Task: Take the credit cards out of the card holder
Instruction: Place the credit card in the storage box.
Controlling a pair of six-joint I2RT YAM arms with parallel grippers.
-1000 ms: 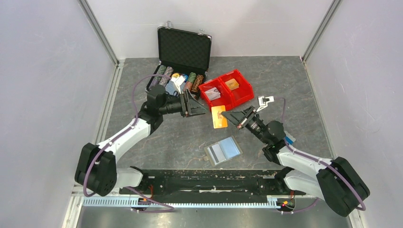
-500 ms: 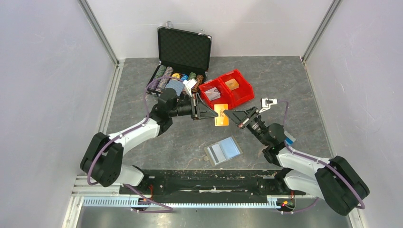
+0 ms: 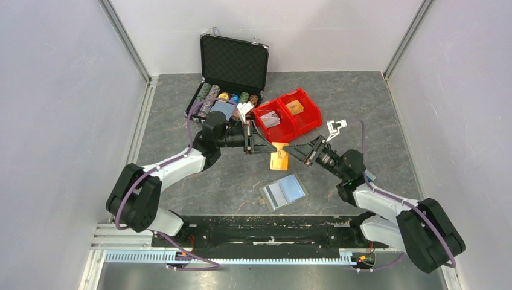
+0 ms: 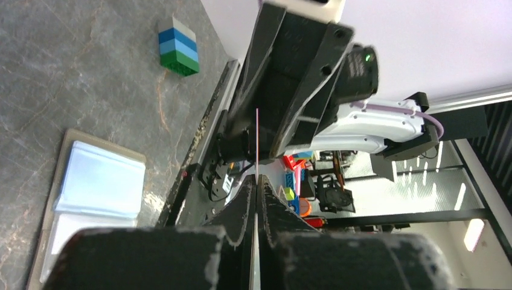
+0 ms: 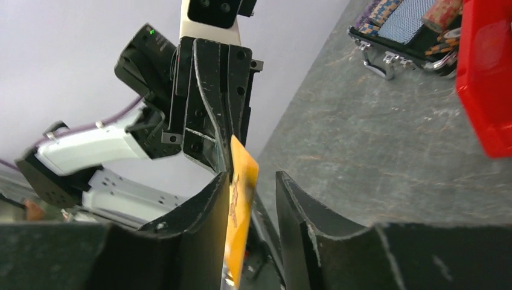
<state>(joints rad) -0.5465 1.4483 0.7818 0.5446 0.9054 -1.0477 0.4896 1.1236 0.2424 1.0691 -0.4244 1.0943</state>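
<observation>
The orange credit card [image 3: 278, 159] is held off the counter [image 3: 374, 109] near its middle, between the tips of the two hands, which meet there from the left and the right. The left hand [image 3: 273, 147] is clenched on the card: in its wrist view both fingers press flat against the card, seen edge-on as a thin line. The right hand [image 3: 294, 149] is released. In its wrist view the card lies against one finger [image 5: 205, 205], with a clear gap to the other. The card holder [image 3: 283, 192] lies open and flat on the counter, near of the card and well apart from it. Its right half is a light blue panel and its left half is grey and white. Just far of the card sit two red bins [image 3: 287, 113] with small packs inside. To the far left of them a black case [image 3: 232, 66] stands open, with poker chips and a blue patterned deck in its tray. A small blue and green block stack [image 3: 368, 177] rests beside the right arm.
</observation>
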